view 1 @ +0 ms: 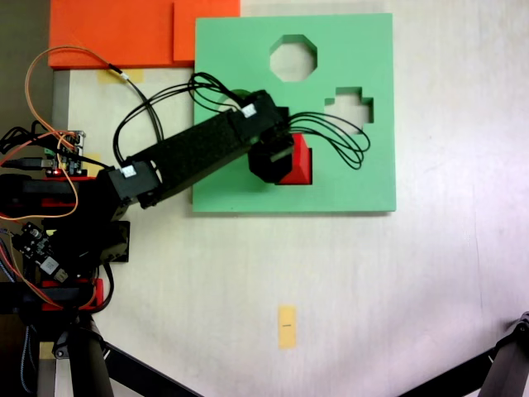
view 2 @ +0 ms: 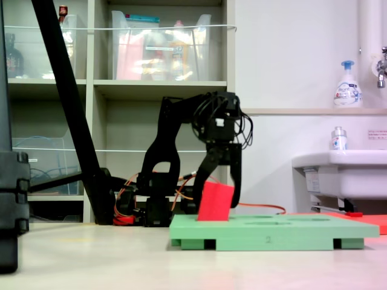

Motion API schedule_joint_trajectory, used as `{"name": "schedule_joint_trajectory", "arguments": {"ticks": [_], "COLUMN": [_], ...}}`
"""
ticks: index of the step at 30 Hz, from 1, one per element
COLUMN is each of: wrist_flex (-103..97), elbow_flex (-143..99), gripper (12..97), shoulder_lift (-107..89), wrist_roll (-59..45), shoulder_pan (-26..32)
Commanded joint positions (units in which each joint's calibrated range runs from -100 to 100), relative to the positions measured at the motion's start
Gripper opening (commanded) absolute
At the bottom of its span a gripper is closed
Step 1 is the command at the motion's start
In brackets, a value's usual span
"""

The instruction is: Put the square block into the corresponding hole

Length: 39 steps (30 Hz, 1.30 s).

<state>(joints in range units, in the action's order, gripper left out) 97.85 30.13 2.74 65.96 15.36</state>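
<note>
The green foam board [view 1: 347, 174] lies on the table. Its lower-middle part, where the arm reaches in from the left in a fixed view, carries the red square block [view 1: 301, 162]. From the side the block [view 2: 215, 203] stands tilted, its lower end down at the board's top surface [view 2: 290, 225] and its top leaning right. My gripper [view 2: 219, 193] straddles it from above, one black finger on each side, shut on it. The gripper's black body [view 1: 285, 161] and the block cover the square cutout, so I cannot see how deep the block sits.
An octagon-like round cutout [view 1: 293, 58] and a cross-shaped cutout [view 1: 349, 110] lie beyond the block on the board. Orange foam sheets [view 1: 124, 33] touch the board's top-left corner. A yellow tape strip [view 1: 287, 326] is on the bare table below. Black tripod legs [view 1: 124, 364] stand bottom left.
</note>
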Motion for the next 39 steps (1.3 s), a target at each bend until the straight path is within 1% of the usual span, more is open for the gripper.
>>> {"name": "schedule_joint_trajectory", "arguments": {"ticks": [1,5,9,10,12,19,21,23,24,26,31,36,38,39], "wrist_flex": [2.15,2.15,2.15,2.15,2.15,2.15,2.15,2.15,2.15,2.15,2.15,2.15,2.15,2.15], "elbow_flex": [0.87,0.97,1.07,1.07,1.07,1.07,1.07,0.97,0.87,0.77,0.68,0.68,0.68,0.68], "gripper": [17.5,17.7,23.7,23.8,27.9,53.0,56.0,71.1,76.6,81.5,82.0,81.7,81.7,81.7], "shoulder_lift": [-1.76,1.17,3.41,3.97,4.53,5.78,5.78,3.83,2.29,-2.60,-23.55,-54.97,-65.86,-70.47], "wrist_roll": [0.29,0.10,-0.59,-0.83,-1.03,-2.88,-3.03,-3.03,-3.03,-3.08,-4.20,-12.31,-17.68,-19.88], "shoulder_pan": [0.44,0.24,-0.29,-0.44,-0.63,-1.27,-1.22,-1.12,-1.03,-0.73,0.20,0.20,-1.56,-4.54]}}
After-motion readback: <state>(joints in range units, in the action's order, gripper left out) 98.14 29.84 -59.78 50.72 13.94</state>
